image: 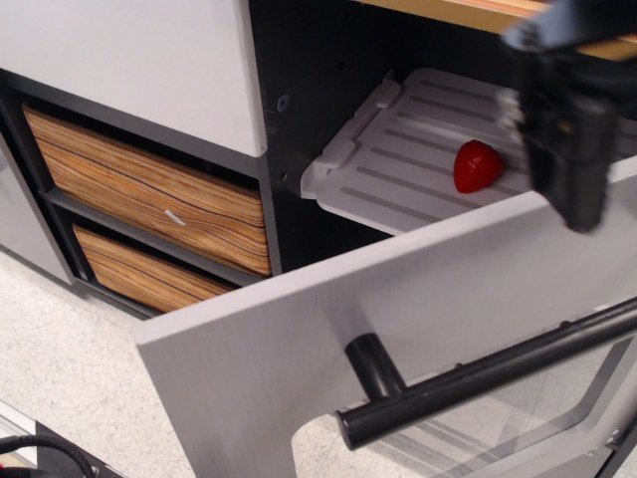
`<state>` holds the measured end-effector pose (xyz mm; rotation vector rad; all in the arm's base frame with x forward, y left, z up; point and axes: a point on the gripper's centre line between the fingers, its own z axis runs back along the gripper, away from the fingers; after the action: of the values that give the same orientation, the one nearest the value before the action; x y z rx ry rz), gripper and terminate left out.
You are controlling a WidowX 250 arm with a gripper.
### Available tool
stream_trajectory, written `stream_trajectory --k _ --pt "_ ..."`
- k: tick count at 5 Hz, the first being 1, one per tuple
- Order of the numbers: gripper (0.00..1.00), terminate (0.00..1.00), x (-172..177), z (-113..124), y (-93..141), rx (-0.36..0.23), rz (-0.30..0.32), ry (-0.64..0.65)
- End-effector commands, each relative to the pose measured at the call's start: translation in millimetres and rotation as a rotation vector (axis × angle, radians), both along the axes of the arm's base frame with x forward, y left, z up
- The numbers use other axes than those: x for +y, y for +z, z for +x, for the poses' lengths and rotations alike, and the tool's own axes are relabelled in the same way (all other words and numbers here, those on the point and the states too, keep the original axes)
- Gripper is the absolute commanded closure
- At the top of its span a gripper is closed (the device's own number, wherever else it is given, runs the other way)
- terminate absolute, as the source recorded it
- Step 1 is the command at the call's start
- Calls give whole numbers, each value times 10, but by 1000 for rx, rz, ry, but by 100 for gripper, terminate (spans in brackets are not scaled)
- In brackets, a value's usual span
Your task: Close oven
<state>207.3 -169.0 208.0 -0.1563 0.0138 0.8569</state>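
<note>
The oven stands open. Its large grey door [299, 349] hangs down toward me, with the black round bar handle [478, 378] and the clear window [478, 438] at the lower right. Inside, a white ribbed rack [398, 169] holds a red strawberry [476, 166]. My gripper is at the right edge, blurred; only one dark finger [572, 149] shows, hanging over the door's top edge to the right of the strawberry. The other finger is out of view, but the gripper is open.
Two wood-grain drawers [149, 194] sit in a dark frame left of the oven, under a white panel [129, 60]. A wooden counter edge [468, 12] runs above the oven. The speckled floor [70, 368] lies below, with a black cable [40, 453] at the lower left corner.
</note>
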Motion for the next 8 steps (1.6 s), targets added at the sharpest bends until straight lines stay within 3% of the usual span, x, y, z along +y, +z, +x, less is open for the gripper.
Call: stream_trajectory --k 1,2,4,5,6,7,8 --pt "0 0 -237 -72 -323 43 -10 10" --pt "0 0 -207 -30 -537 25 35 10" --pt "0 0 152 229 -371 -67 84 77" --pt "0 0 281 330 -311 -77 87 93" --pt "0 0 312 269 -257 -63 49 39" --pt "0 0 240 121 -348 1 13 -61" --pt "0 0 192 65 -625 46 31 -180"
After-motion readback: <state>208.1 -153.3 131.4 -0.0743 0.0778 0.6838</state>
